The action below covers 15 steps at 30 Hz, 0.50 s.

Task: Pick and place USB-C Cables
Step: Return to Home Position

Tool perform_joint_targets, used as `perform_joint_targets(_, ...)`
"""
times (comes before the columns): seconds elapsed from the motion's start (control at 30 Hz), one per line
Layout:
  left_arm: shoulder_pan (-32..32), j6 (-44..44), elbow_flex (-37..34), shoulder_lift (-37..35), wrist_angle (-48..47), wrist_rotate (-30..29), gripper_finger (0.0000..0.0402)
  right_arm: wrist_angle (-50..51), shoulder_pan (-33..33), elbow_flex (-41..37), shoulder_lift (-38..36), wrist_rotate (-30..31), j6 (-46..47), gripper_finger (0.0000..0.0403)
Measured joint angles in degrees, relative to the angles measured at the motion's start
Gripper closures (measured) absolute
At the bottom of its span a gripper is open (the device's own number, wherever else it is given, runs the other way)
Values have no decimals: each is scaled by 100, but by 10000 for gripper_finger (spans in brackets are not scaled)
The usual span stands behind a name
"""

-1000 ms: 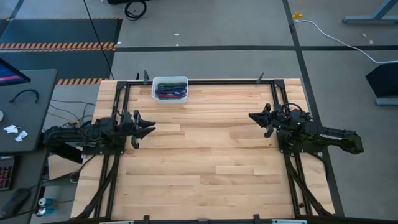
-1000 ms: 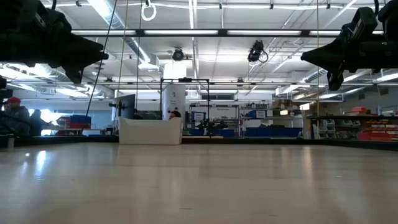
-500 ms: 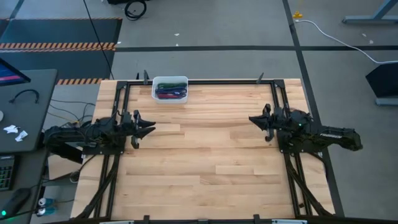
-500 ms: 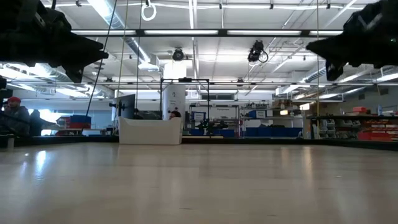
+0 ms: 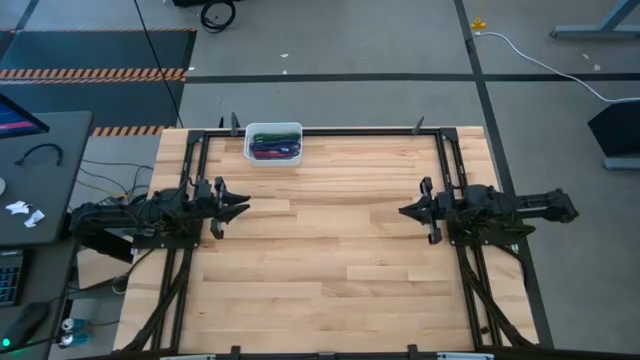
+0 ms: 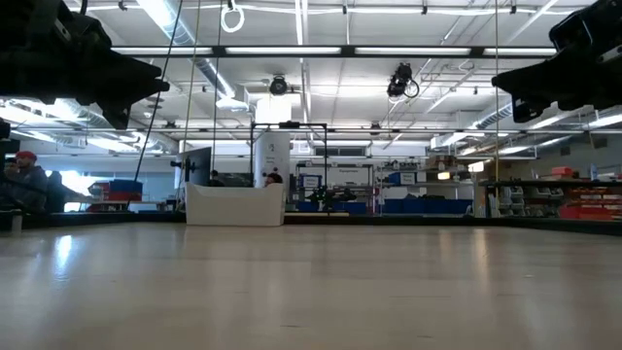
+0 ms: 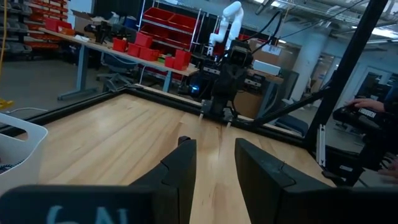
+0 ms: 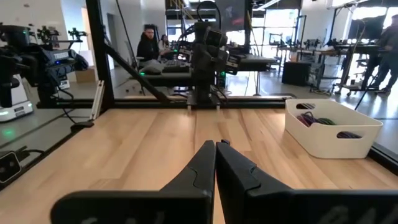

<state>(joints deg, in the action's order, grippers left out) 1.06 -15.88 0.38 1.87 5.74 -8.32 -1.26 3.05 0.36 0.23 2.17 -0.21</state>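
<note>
The cables (image 5: 272,146), a tangle of green, purple and red strands, all lie inside the white bin (image 5: 274,124). The bin sits at the far edge of the table (image 5: 340,270), well apart from both tools and nearer the left tool (image 5: 243,206) than the right tool (image 5: 404,211). Each tool hangs above the wood at its own side, tips turned toward the other with wide bare boards between them. This reads as a rest pose: with no cable showing loose on the table, there looks to be nothing left to fetch. Neither tool carries anything. The left wrist view shows what the overhead one cannot: the left tool's fingers (image 7: 181,163) stand apart, with plain wood seen through the gap. The right wrist view shows the right tool's fingers (image 8: 202,163) pressed together on nothing, the bin off to one side ahead of them with coloured loops inside its rim. The low view adds only height: both tools hang well clear of the table, the bin small beyond them.
</note>
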Motion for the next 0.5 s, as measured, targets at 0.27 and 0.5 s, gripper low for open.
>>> perform_joint_targets(0.27,0,0,0,0,0,0,285,-40,-16,0,35,-24,0,384)
perform_joint_targets(0.5,0,0,0,0,0,0,285,-35,-17,0,35,-24,0,384)
